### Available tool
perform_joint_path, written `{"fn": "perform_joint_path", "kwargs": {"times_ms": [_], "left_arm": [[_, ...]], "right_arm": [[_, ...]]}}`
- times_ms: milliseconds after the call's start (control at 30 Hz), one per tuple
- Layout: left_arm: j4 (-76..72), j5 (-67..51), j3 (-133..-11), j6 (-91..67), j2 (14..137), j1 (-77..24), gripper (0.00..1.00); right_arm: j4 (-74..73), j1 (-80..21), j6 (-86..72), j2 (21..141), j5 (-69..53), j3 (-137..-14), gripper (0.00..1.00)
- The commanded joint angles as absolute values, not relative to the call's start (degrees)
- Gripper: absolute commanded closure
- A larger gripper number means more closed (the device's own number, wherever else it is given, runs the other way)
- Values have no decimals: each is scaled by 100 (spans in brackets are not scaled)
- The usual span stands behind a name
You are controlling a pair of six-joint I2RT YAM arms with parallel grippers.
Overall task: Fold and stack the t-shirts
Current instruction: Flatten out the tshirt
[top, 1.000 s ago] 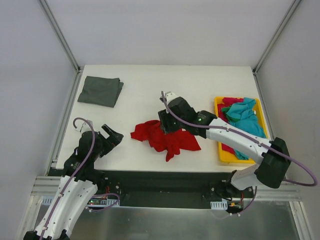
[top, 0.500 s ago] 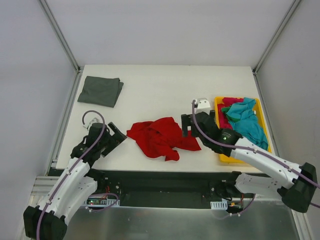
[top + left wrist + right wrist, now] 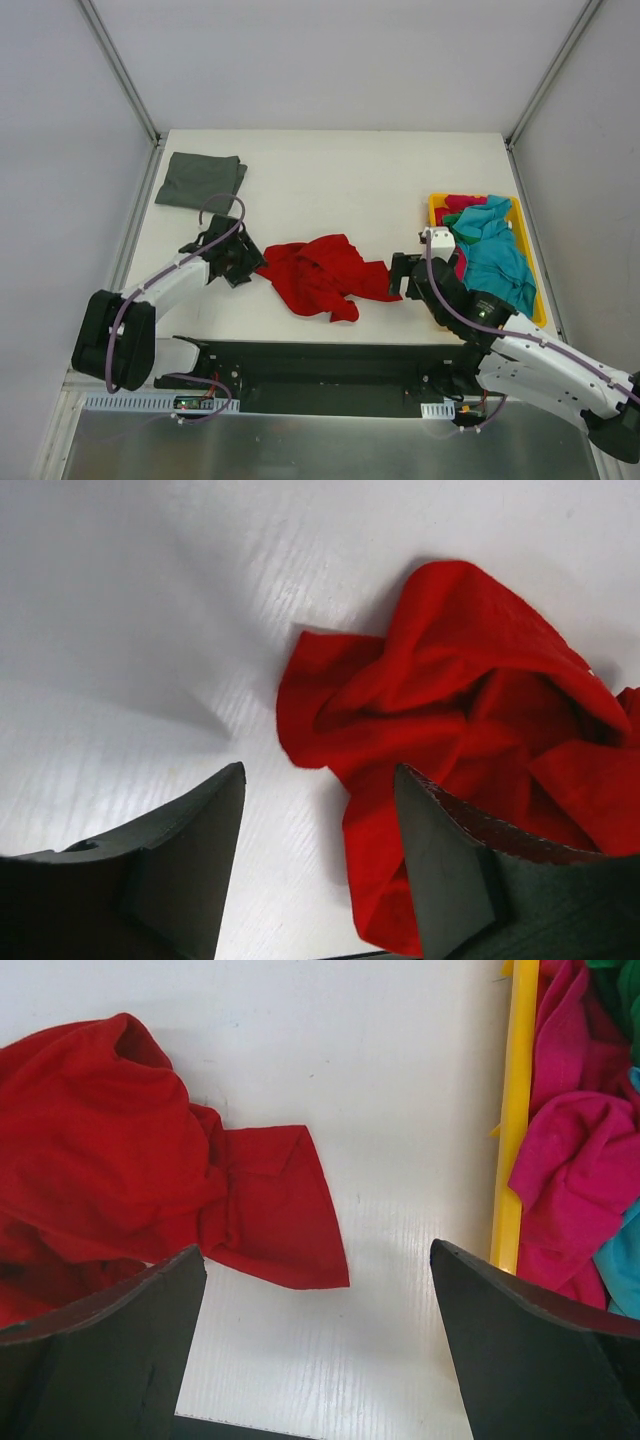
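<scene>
Flanking the crumpled bright red t-shirt [image 3: 322,275] mid-table, along its left-to-right long axis: left gripper [image 3: 243,262] about half open and closing at the left edge, right gripper [image 3: 405,277] spread wide just beside the right flap. Both empty; seems about equally near either.

Red t-shirt [image 3: 320,275], dark grey t-shirt [image 3: 200,182], turquoise t-shirt [image 3: 495,255], pinkish-red t-shirt [image 3: 580,1150] and yellow tray [image 3: 515,1110]

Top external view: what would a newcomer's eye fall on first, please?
A crumpled bright red t-shirt lies mid-table between the open left gripper and open right gripper. A yellow tray heaped with coloured shirts sits at the right edge; a folded dark grey t-shirt lies in the far left corner.
</scene>
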State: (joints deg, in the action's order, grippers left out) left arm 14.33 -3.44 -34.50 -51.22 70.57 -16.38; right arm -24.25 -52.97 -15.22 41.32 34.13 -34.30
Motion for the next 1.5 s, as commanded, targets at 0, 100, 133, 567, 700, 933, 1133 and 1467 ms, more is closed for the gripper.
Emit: {"fn": "perform_joint_path", "kwargs": {"times_ms": [0, 100, 133, 567, 700, 933, 1133, 1467], "left_arm": [[1037, -475, -3840, -4975, 7662, -1749, 40], [1046, -606, -4218, -4729, 8216, -1749, 46], [1063, -641, -4288, -4694, 8392, -1749, 48], [1063, -37, -3904, -4360, 7860, -1802, 100], [1081, 579, -3306, -4237, 6945, -1793, 100], [1090, 756, -2830, -4087, 6162, -1784, 100], [1099, 747, -2769, -4017, 5968, -1784, 100], [1099, 747, -2812, -4025, 6091, -1784, 100]], "right_arm": [[-2320, -5282, -1556, 4069, 3420, -3331, 4], [-2320, -5282, -1529, 4174, 3331, -3366, 4], [-2346, -5282, -1521, 4227, 3322, -3392, 4], [-2610, -5168, -1916, 5061, 3165, -3700, 4], [-2610, -4888, -1934, 5834, 2691, -4024, 4], [-2505, -3939, -363, 7539, 1477, -4930, 3], [-2276, -3429, 895, 8559, 345, -5326, 2], [-2083, -3305, 1529, 9851, -88, -6028, 3]]}}
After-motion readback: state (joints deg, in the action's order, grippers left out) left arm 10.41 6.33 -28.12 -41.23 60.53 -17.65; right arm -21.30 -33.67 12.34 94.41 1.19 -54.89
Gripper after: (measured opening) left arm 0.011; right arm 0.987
